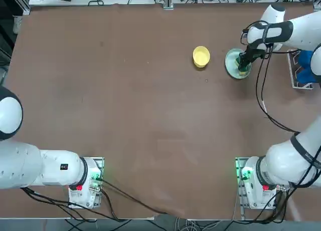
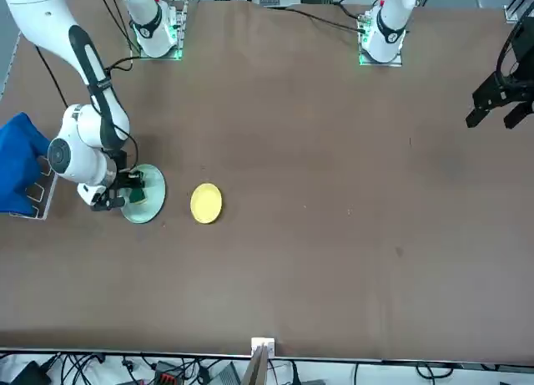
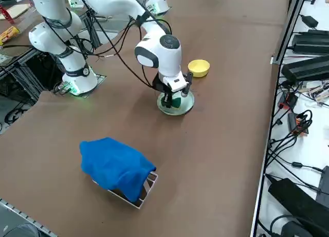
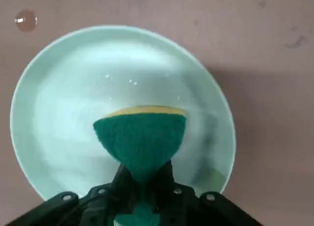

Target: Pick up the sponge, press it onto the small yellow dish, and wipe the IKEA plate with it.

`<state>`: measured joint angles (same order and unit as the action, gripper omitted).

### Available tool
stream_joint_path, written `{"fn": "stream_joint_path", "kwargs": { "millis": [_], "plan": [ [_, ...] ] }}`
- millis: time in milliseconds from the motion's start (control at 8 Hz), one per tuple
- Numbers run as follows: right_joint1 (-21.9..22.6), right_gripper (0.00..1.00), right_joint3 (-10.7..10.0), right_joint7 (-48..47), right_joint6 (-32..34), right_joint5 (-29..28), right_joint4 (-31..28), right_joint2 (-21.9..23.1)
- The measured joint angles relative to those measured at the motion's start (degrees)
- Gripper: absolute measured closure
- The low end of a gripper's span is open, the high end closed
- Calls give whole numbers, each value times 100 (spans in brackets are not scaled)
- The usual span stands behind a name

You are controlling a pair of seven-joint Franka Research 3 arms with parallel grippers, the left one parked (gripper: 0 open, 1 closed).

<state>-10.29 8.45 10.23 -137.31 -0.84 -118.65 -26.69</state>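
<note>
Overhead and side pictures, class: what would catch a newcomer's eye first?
Probably the bright blue cloth, draped over a wire rack near the right arm. Next, the yellow dish on the brown table, beside the pale green plate, where the right claw pinches a green-and-yellow sponge.

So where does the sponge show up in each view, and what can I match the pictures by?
Top view: upper right, in the right claw, over the pale plate.
Front view: left of centre, the sponge partly hidden by the claw.
Right side view: upper middle, its green showing over the plate.
Right wrist view: pinched between the two fingers, above the plate's surface.
Shared landmark: the pale mint-green plate.
</note>
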Motion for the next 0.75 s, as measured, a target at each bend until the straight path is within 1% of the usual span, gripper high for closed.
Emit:
{"fn": "stream_joint_path", "kwargs": {
  "millis": [375, 750],
  "plan": [
    [25, 84, 22, -2, 0, -1, 250, -155],
    [222, 84, 88, -256, 0, -14, 341, -214]
  ]
}}
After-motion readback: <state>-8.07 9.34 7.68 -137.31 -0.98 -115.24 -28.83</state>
